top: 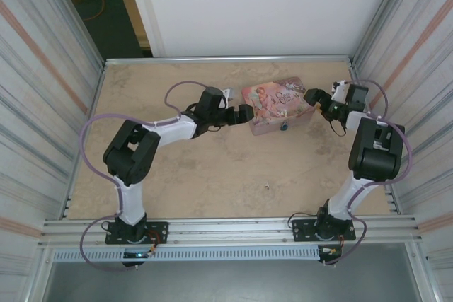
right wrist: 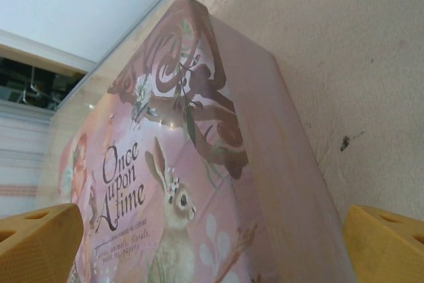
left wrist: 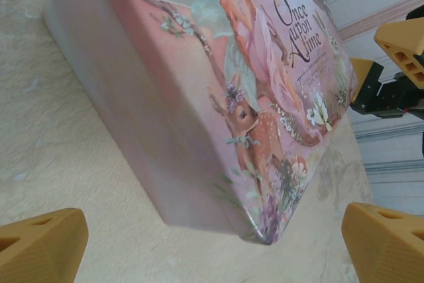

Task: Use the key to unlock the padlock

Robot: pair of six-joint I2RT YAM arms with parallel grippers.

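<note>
Padlock [top: 284, 126], the tiny blue-bodied one with a thin metal shackle, sat at the near side of the pink illustrated rectangular tin [top: 272, 104]. Meanwhile the left gripper [top: 248, 113] and right gripper [top: 310, 95] flanked the tin's ends, jaws spread wide, pinching nothing. A grey speck out on the beige counter [top: 177, 175] was maybe the thin metal key [top: 267, 187]. Probably smartest to pick that up first by its head, then brace the padlock before inserting.
</note>
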